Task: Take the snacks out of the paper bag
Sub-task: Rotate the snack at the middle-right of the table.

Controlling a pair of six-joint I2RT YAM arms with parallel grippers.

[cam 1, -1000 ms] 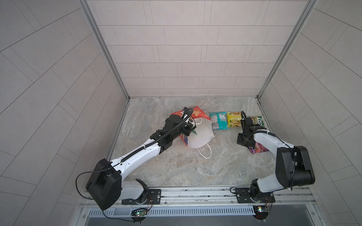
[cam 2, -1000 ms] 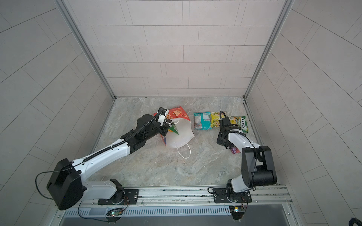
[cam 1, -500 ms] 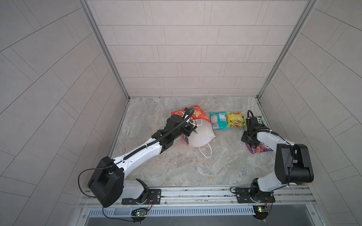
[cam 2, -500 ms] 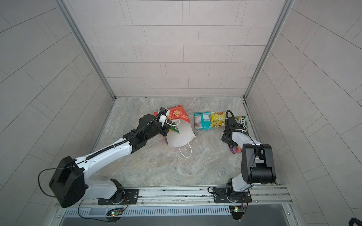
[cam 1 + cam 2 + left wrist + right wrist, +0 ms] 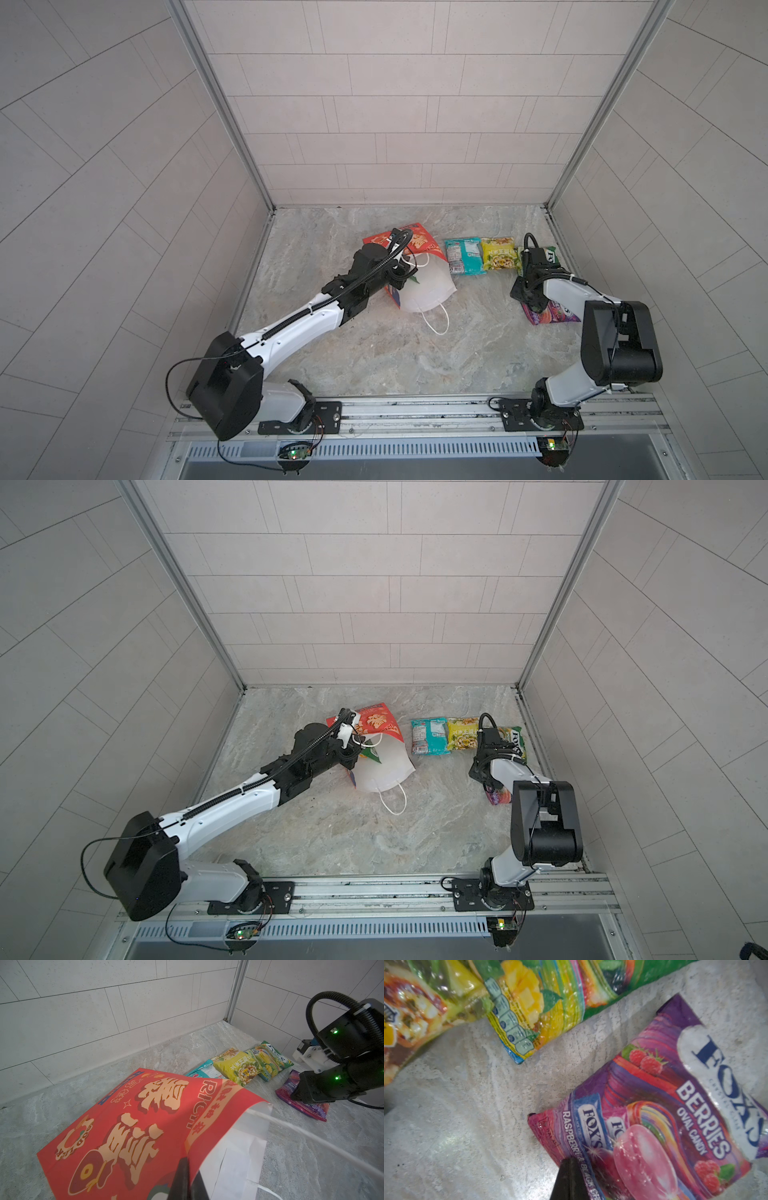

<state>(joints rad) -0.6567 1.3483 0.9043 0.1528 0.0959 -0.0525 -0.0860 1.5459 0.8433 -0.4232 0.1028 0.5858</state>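
The paper bag (image 5: pixel 420 244) lies on its side on the marble floor (image 5: pixel 374 357) at the centre of both top views. Its mouth faces the lower right of the frame and its white lining is exposed. A green patch (image 5: pixel 372 754) shows inside the mouth; what it is cannot be told.

Four snacks lie outside the bag, to its right in the frame. The teal packet (image 5: pixel 463 257), yellow packet (image 5: pixel 498 253) and green FOX'S packet (image 5: pixel 270 1057) form a touching row. The purple packet (image 5: pixel 664 1115) lies apart, below the row toward the lower right. In both top views the right arm's wrist covers much of the green FOX'S packet, and its forearm covers part of the purple packet.

The left gripper (image 5: pixel 190 1169) is fully closed on the bag's upper red wall at the mouth rim, holding that wall clear of the lower one. The right gripper (image 5: pixel 570 1167) is fully closed, its tip at the purple packet's edge. Whether it pinches the film cannot be told.
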